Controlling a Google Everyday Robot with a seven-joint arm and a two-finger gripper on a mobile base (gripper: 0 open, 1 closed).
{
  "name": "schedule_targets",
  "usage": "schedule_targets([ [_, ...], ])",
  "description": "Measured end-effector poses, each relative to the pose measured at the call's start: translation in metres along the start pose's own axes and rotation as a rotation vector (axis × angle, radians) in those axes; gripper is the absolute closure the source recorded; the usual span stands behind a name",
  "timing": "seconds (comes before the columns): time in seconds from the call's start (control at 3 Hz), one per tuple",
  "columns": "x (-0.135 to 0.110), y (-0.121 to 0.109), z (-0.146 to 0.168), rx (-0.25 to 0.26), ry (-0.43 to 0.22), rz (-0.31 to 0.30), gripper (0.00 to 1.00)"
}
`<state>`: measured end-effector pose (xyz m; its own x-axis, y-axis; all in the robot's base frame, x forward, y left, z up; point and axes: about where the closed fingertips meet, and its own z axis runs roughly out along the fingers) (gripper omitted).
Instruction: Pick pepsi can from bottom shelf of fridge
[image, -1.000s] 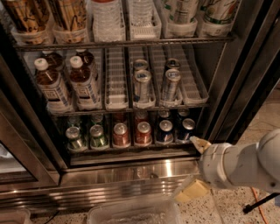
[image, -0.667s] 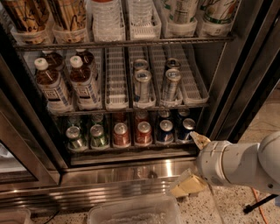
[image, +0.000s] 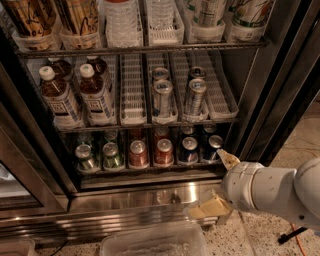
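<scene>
Since a second ago, the gripper (image: 219, 182) has slid a little to the left, closer to the fridge (image: 280, 75). Its two tan fingers (image: 210, 206) are spread wide apart and hold nothing. One finger points up at the right end of the bottom shelf (image: 150, 169). The other finger sits lower, in front of the shiny metal base panel (image: 125, 200). Behind the fingers is the fat white arm (image: 270, 190), which comes in from the right.

The pepsi can (image: 189, 150) stands on the bottom shelf, second from the right in the front row. It is dark blue with a silver top. No finger touches it. A dark can (image: 214, 145) stands just to its right, and the upper finger's tip is just beside that one. To the left of the pepsi can are two red cans (image: 163, 151) and then two green cans (image: 112, 155).

On the rack above, tall slim cans (image: 162, 95) stand in white lanes, with brown bottles (image: 57, 97) to their left. A clear plastic bin (image: 150, 242) sits on the speckled floor (image: 250, 235) below the fridge.
</scene>
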<state>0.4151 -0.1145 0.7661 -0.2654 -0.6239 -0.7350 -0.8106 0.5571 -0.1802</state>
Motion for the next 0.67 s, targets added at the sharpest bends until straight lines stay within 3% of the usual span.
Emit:
schedule_targets([
  [0.67, 0.033, -0.018, 0.033, 0.191, -0.256, 0.304, 0.0],
])
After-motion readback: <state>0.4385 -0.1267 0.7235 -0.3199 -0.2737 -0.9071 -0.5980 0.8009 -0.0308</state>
